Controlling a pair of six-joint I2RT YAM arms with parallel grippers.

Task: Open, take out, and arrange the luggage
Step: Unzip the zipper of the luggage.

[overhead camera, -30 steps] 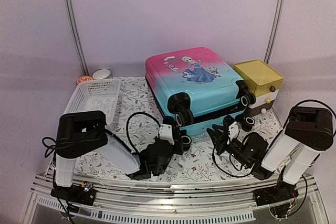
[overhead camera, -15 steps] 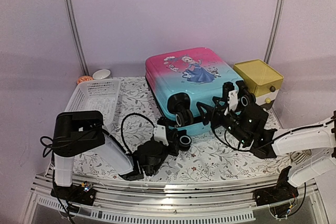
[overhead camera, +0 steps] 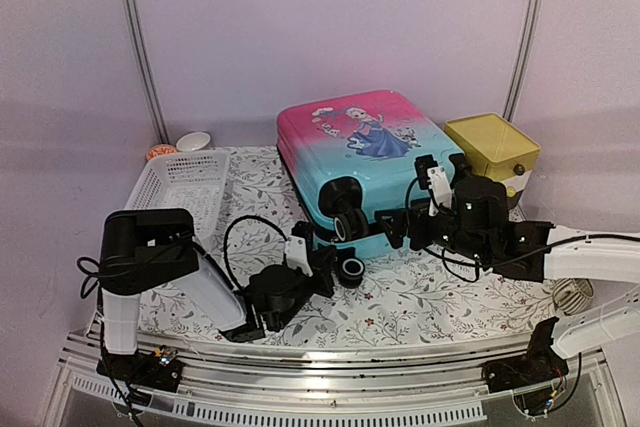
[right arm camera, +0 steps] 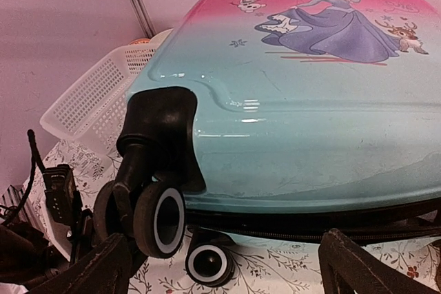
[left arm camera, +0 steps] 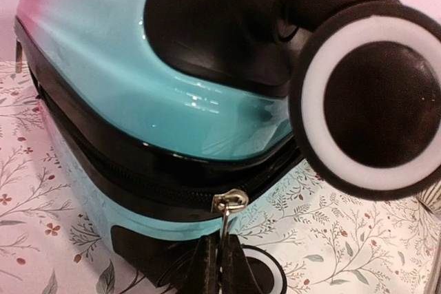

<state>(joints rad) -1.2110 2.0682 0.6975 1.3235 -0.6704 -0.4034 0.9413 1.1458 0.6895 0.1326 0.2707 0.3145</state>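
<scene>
**A:** Where is the luggage (overhead camera: pixel 365 162)?

**B:** It lies flat on the surface (overhead camera: pixel 400 302), print side up, with the wheel end toward the arms. A basket (overhead camera: pixel 180 182) stands to its left and a yellow box (overhead camera: pixel 492 147) just beside its right side.

**A:** And the 2 pincers?

**B:** The left pincer (left arm camera: pixel 221 259) is together, clamped on the zip pull (left arm camera: pixel 227 204). That is at the near left corner, below a wheel (left arm camera: pixel 375 101). The zip band there looks closed.

**A:** The right one?

**B:** The right pincer (right arm camera: pixel 222 239) is apart, fingers wide, with nothing between them. It is raised in front of the near side of the luggage, facing the zip band. I cannot tell whether it touches the shell.
</scene>
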